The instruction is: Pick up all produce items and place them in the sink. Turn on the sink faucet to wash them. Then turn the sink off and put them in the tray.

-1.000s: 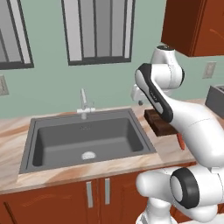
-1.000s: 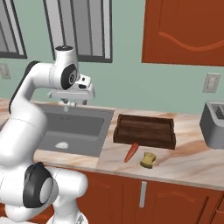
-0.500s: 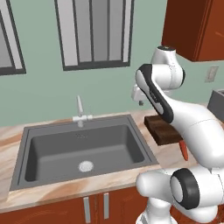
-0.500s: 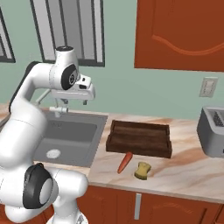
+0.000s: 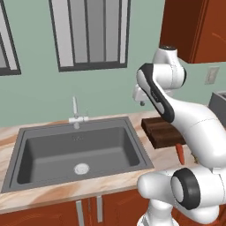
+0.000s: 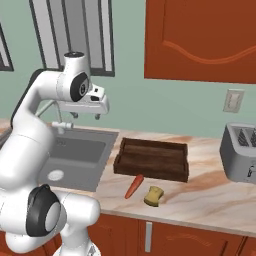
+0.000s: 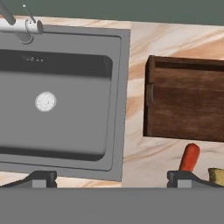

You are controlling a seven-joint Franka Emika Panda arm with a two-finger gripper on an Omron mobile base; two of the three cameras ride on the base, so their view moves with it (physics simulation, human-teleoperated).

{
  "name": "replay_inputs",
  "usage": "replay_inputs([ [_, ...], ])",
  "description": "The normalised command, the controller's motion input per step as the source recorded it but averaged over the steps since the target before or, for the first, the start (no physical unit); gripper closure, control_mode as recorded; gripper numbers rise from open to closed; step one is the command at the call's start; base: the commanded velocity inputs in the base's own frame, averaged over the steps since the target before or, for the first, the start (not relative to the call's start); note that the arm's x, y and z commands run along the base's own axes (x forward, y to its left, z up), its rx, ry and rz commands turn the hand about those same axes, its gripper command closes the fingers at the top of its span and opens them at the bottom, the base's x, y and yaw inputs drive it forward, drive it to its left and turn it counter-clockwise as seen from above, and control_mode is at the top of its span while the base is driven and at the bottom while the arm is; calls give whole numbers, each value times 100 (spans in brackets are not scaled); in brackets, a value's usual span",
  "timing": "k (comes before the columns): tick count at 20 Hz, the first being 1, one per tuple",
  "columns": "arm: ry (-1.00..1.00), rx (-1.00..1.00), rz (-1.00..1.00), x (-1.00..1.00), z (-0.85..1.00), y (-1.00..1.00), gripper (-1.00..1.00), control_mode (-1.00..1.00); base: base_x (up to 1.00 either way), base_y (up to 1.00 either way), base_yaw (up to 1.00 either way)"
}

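Fingers (image 7: 112,177) of the gripper (image 6: 96,116) stand spread wide apart, holding nothing and touching nothing. The gripper hangs high above the table, over the strip between the sink and the tray.

The sink (image 5: 77,152) is a large dark grey basin set into the marbled beige table (image 6: 210,192), with a round silver drain (image 7: 45,101) in its floor. No item lies inside it. The slim silver faucet (image 5: 75,111) stands at the sink's back edge.

The tray (image 6: 153,158), dark brown wood with a low rim, sits on the table just beside the sink's right edge and holds nothing.

The carrot (image 6: 134,186), small and red-orange, lies on the table close to the tray's front edge, near the table's front edge. A yellow sponge (image 6: 154,196) lies just beside it. A grey toaster (image 6: 241,152) stands well apart, toward the table's right end.
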Motion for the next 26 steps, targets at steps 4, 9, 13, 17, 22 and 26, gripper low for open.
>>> replay_inputs([
  [4, 0, 0, 0, 0, 0, 0, -100, 100, 17, -40, -2],
  [9, 0, 0, 0, 0, 0, 0, -100, 100, 35, -19, -9],
  [13, 0, 0, 0, 0, 0, 0, -100, 100, 42, -9, -14],
  [17, 0, 0, 0, 0, 0, 0, -100, 100, 16, -12, -8],
  [22, 0, 0, 0, 0, 0, 0, -100, 100, 0, 0, 0],
  [26, 0, 0, 0, -3, 0, 0, -100, -100, 0, 0, 0],
])
